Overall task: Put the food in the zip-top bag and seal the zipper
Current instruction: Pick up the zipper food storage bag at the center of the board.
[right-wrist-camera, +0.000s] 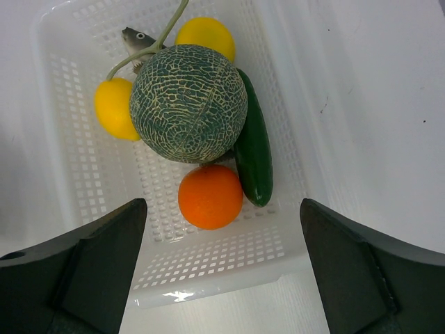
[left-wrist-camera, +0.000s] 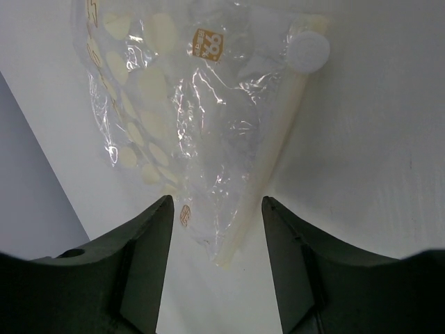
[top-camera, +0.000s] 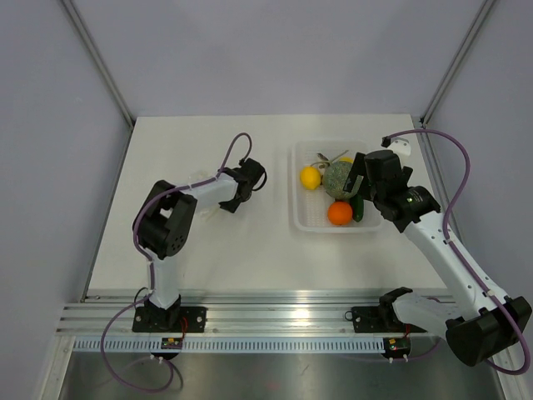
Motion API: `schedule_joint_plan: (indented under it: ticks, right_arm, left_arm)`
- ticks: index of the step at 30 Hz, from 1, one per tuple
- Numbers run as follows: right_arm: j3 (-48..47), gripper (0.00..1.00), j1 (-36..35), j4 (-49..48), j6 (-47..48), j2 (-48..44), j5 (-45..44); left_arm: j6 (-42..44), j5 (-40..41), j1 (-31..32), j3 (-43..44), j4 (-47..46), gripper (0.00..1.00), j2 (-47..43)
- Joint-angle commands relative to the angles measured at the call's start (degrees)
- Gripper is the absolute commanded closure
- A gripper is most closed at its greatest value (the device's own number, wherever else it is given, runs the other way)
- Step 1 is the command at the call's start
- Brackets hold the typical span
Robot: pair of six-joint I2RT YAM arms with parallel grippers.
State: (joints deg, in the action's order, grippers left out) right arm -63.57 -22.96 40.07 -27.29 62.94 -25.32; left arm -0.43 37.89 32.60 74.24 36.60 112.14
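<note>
Your left gripper (left-wrist-camera: 217,206) hangs low over the zip-top bag (left-wrist-camera: 198,125) with its jaws apart, straddling the bag's near corner and closing on it. That looks like a set-up to pin or lift the bag so its mouth can take the fruit. The bag lies flat on the table (top-camera: 208,250), at about 9 o'clock from the tray (top-camera: 301,218) and well apart from it, and the zipper (left-wrist-camera: 272,149) runs down its right edge as a pale strip. Your right gripper (right-wrist-camera: 222,206) hovers over the tray, jaws spread wide and holding nothing, probably readied for a pick. The lemon (right-wrist-camera: 115,108) sits right against the melon (right-wrist-camera: 188,103) at its 9 o'clock (a second yellow fruit (right-wrist-camera: 205,35) at 12 o'clock could be mistaken for it). Count one bag, one tray, two yellow fruits, one melon, one orange (right-wrist-camera: 210,196) at 6 o'clock, one cucumber (right-wrist-camera: 254,153) at 4 and one grey fish-shaped piece (right-wrist-camera: 139,37) at 11.
</note>
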Motion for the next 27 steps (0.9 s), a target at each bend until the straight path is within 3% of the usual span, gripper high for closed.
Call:
schedule_joint_plan:
  ticks: [1, 6, 16, 20, 23, 24, 27]
  right_arm:
    - [-0.3, 0.01, 0.2, -1.6, -0.8, -1.1, 0.7]
    - [-0.1, 0.01, 0.1, -1.6, -1.0, -1.4, 0.5]
    - [0.4, 0.01, 0.2, -1.1, -1.2, -1.4, 0.5]
    - [0.4, 0.01, 0.2, -1.1, -1.4, -1.5, 0.7]
    - [0.6, 0.01, 0.2, -1.0, -1.4, -1.5, 0.6]
    - [0.5, 0.00, 0.2, -1.0, -1.5, -1.6, 0.6]
    - [0.6, 0.01, 0.2, -0.7, -1.5, -1.9, 0.7]
  left_arm:
    - [0.1, 2.5, -0.3, 2.5, -1.9, 0.44, 0.8]
    - [0.1, 2.6, -0.3, 2.9, -2.3, 0.44, 1.8]
    - [0.1, 4.0, -0.7, 3.6, -3.2, 0.57, 3.4]
    - [0.1, 3.9, -0.9, 3.6, -3.6, 0.77, 3.0]
    - [0.1, 4.7, -0.9, 4.1, -3.2, 0.87, 3.0]
    - [0.1, 5.0, -1.0, 4.5, -2.9, 0.97, 3.0]
    - [-0.3, 5.6, -1.0, 5.3, -1.3, 1.00, 1.9]
